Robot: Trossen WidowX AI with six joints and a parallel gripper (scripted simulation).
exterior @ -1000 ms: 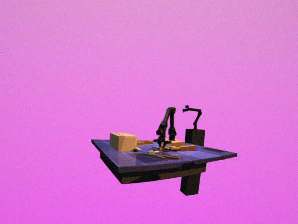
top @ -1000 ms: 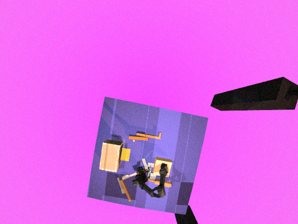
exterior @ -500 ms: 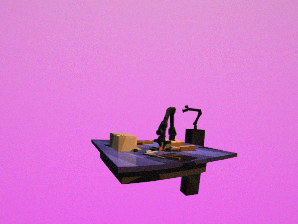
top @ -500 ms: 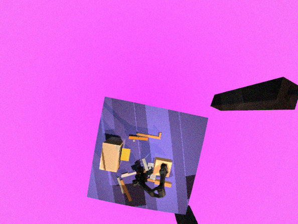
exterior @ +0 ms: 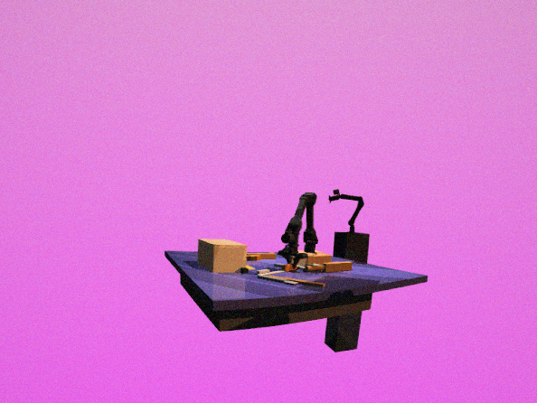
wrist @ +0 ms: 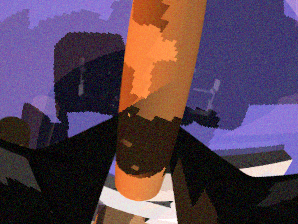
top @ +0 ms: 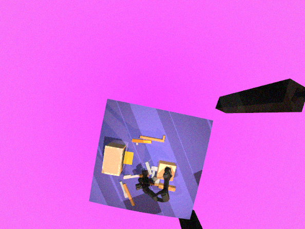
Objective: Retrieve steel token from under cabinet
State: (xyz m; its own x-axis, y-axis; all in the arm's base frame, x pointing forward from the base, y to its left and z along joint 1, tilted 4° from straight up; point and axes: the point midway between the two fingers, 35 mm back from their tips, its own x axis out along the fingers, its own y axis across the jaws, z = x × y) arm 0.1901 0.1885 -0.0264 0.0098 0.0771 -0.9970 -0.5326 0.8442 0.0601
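Observation:
The tan cabinet (top: 112,160) (exterior: 221,257) stands at the left of the table, with the yellow marked area (top: 128,158) (exterior: 250,267) in front of it. I cannot make out the steel token in any view. My gripper (top: 144,176) (exterior: 290,267) (wrist: 146,127) is shut on an orange rod, low over the table and away from the cabinet. The orange rod (wrist: 157,75) runs up out of the wrist view. In the top view a pale bar (top: 131,176) extends in line with it toward the cabinet side. Whether its tip touches the table I cannot tell.
An orange hooked bar (top: 152,138) and an orange-yellow bar (top: 141,141) lie at the top. Pale bars (top: 148,168) lie near my hand. Another orange bar (top: 129,195) lies beside a pale one below. My arm's tan base block (top: 161,169) and an orange block (exterior: 338,267) are close by.

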